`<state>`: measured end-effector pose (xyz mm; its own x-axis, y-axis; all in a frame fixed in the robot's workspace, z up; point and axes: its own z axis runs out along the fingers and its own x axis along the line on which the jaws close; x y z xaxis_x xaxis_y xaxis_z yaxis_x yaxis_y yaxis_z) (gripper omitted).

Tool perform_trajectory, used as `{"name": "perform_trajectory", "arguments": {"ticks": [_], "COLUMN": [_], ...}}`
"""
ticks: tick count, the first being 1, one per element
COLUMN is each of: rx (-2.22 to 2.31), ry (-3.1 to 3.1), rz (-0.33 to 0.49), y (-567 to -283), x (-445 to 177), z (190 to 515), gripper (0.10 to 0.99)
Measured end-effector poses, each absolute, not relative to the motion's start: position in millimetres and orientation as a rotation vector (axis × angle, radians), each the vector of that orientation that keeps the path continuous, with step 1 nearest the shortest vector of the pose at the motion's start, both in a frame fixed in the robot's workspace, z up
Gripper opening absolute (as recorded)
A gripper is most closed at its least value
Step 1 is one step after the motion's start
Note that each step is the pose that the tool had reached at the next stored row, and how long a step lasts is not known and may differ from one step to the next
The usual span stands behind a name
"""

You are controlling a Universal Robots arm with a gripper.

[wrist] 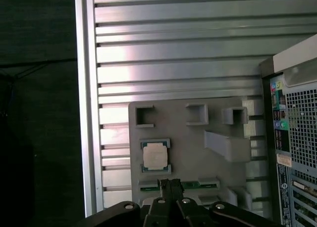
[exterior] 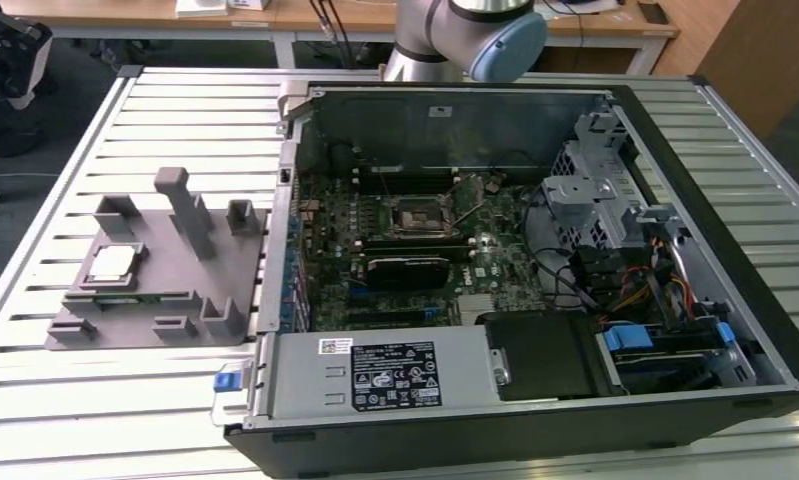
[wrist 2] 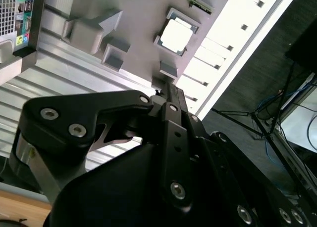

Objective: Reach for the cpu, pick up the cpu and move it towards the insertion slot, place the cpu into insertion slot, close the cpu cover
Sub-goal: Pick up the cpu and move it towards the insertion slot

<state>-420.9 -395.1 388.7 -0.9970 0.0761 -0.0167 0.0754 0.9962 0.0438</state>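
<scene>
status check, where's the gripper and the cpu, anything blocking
gripper hovering near the grey fixture, short of the cpu, no contact. cpu lying flat in the fixture, beside the open computer case. nothing over the cpu.

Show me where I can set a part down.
Bare slats of the ribbed metal table lie between the grey plastic fixture block and the far edge, and again between it and the near edge. Crowded: that fixture, holding the small silvery square cpu, and the open black computer case full of cables.
</scene>
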Motion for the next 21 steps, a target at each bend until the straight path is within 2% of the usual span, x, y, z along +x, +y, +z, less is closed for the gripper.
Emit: {"name": "perform_trajectory", "arguments": {"ticks": [21], "rx": [0.084], "ry": [3.141], "rz": [0.058], "y": [-399], "x": [-422], "z": [369], "gripper": [0.106]}}
